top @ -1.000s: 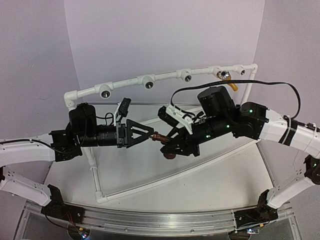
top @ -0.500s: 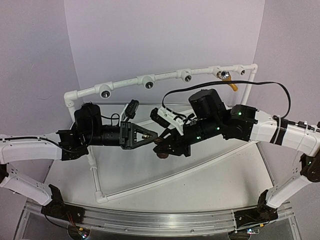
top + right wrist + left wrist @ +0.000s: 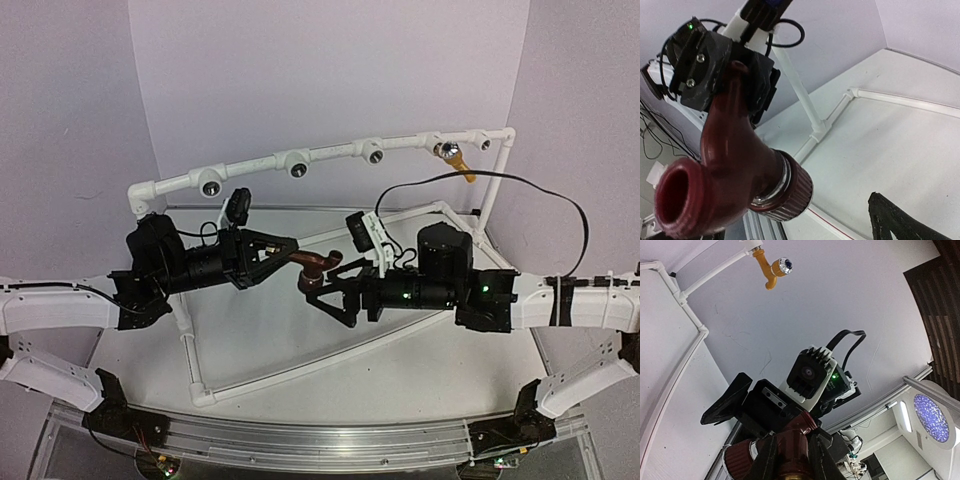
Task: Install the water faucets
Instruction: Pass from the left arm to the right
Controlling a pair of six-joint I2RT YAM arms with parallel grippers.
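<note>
Foreground: reddish-brown faucet [image 3: 735, 180], far end clamped in left gripper [image 3: 732, 75]; white pipe frame [image 3: 799, 95] behind.

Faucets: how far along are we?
Done: the yellow faucet hangs from the pipe rail. In hand: the left pincer grips the brown faucet, right pincer open beside it. Left: fitting it into an empty socket.

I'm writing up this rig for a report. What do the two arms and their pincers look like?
The left arm and right arm have white long links and black joints and wrists. The left pincer and right pincer are black, with pointed triangular fingers. A black cable loops over the right arm; small green lights glow on it.
</note>
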